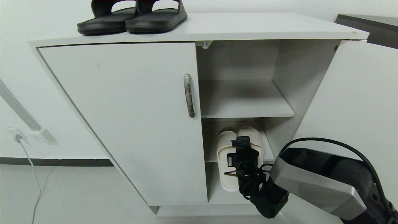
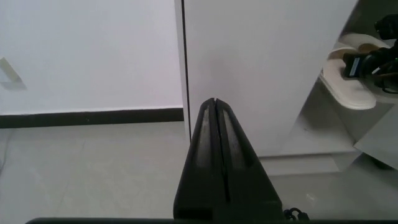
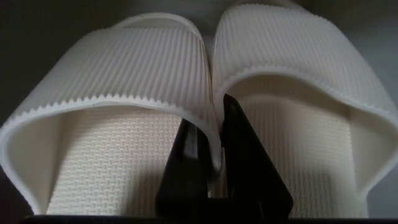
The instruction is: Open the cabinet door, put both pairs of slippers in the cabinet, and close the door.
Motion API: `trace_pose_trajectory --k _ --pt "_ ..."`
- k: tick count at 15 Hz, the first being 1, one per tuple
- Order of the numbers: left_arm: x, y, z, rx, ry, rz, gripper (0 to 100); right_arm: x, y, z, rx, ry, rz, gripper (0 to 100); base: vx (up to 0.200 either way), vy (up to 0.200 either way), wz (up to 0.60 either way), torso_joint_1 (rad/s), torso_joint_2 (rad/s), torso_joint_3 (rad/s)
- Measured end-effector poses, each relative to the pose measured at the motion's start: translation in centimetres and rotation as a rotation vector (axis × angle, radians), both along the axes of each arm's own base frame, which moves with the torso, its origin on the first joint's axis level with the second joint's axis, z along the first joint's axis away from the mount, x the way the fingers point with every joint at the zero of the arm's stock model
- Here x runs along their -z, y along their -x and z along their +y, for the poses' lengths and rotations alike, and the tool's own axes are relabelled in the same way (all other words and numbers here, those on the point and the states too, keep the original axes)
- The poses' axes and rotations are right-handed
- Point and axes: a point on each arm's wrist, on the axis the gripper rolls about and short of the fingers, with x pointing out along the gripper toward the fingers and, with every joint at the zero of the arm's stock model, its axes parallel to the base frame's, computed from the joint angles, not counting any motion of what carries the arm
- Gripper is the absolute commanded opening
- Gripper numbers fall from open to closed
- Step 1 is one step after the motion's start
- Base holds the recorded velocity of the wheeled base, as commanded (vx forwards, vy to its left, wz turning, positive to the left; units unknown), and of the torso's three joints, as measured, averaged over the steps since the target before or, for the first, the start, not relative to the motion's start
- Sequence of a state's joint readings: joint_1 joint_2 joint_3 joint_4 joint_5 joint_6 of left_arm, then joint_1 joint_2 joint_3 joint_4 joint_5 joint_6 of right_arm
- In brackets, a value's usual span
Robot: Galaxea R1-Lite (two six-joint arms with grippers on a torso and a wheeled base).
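A pair of white slippers [image 1: 224, 155] lies on the cabinet's lower shelf, partly over its front edge. My right gripper [image 1: 241, 143] is shut on the two touching inner edges of the white slippers [image 3: 124, 93], its fingers [image 3: 193, 155] pinching them between the straps. A pair of black slippers [image 1: 132, 18] stands on top of the white cabinet [image 1: 264, 26]. The right door [image 1: 357, 105] hangs open; the left door [image 1: 124, 118] is closed. My left gripper [image 2: 215, 104] is shut and empty, low over the floor in front of the closed door [image 2: 261, 68].
The upper shelf [image 1: 245, 99] is bare. A metal handle [image 1: 188, 95] sits on the closed door's edge. A wall socket with a cable [image 1: 17, 137] is at the left, above the grey floor [image 1: 62, 193]. Dark furniture [image 1: 370, 25] stands behind at the right.
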State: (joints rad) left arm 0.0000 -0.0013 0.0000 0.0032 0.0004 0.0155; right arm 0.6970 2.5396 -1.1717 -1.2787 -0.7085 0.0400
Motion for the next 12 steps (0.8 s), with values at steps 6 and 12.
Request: trace_pose_trajectory --k 6,12 --pt "0.0 0.0 0.0 -0.002 0.002 0.0 0 -1.1 -2.8 0.4 -0.012 -0.011 0.021 0 0.0 0.0 0.0 0.0 0.0 0.0" --pt "0.0 0.0 0.0 -0.004 0.002 0.0 0 -2.4 -7.0 0.9 -0.012 -0.02 0.014 0 0.0 0.0 0.0 0.0 0.0 0.0"
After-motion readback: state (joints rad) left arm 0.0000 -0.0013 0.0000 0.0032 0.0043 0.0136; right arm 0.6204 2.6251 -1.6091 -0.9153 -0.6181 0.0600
